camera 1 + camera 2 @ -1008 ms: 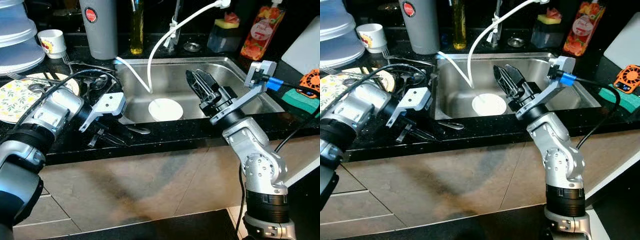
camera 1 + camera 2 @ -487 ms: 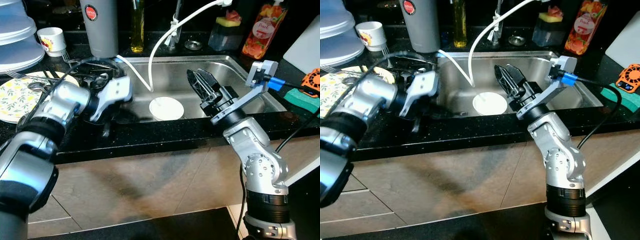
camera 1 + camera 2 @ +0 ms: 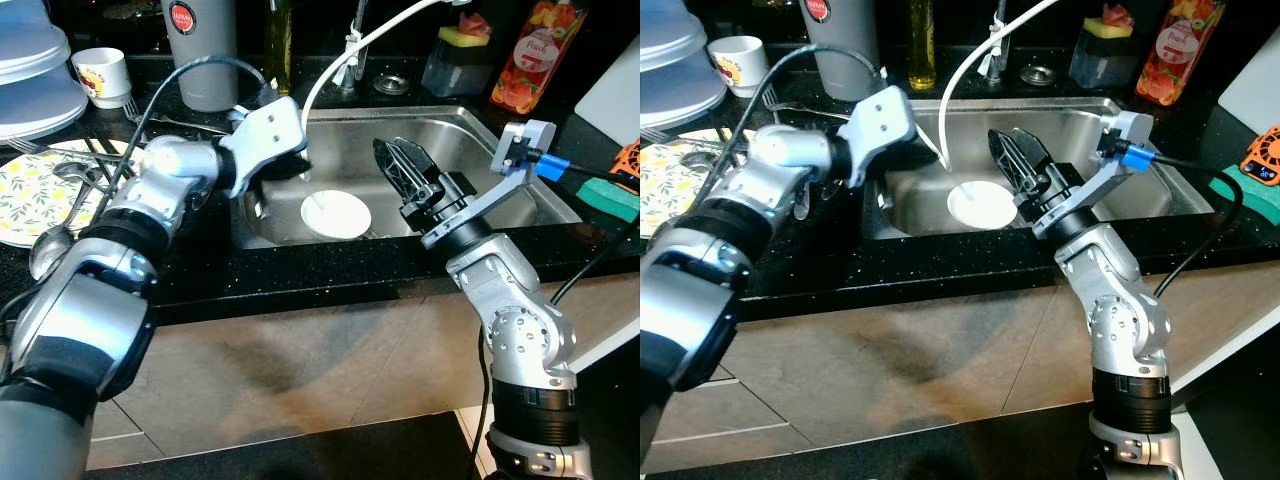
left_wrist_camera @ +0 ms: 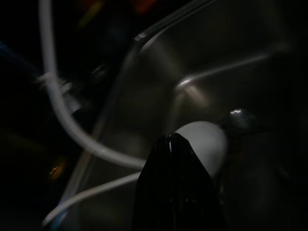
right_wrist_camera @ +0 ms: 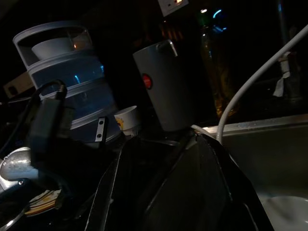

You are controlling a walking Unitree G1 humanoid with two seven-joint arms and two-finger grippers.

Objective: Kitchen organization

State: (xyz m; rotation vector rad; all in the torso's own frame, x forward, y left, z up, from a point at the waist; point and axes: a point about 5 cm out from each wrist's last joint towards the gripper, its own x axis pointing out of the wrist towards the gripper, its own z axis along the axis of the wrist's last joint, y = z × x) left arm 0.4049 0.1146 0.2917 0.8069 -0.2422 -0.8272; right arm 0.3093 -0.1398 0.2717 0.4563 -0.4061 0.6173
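A white dish [image 3: 335, 215] lies on the floor of the steel sink [image 3: 450, 120]. My left gripper [image 3: 252, 200] reaches over the sink's left rim, well above it. In the left wrist view its fingers [image 4: 169, 139] are pressed together and point at the white dish [image 4: 204, 139]. Nothing shows at the fingertips, and the gripper looks empty. My right gripper [image 3: 385, 150] hovers open above the sink's right half, beside the dish, with nothing in it.
On the left counter are a flowered plate [image 3: 40, 195] with cutlery, a loose spoon [image 3: 45, 250], a mug [image 3: 100, 75], stacked plastic containers [image 3: 35, 70] and a grey canister [image 3: 195, 50]. A white hose [image 3: 340, 60] arcs into the sink. Bottles [image 3: 525, 60] and a green sponge [image 3: 605, 190] stand at right.
My left gripper rose from the front counter and swung right over the sink's left rim. The spoon that lay there is gone from the counter. The right arm has held still.
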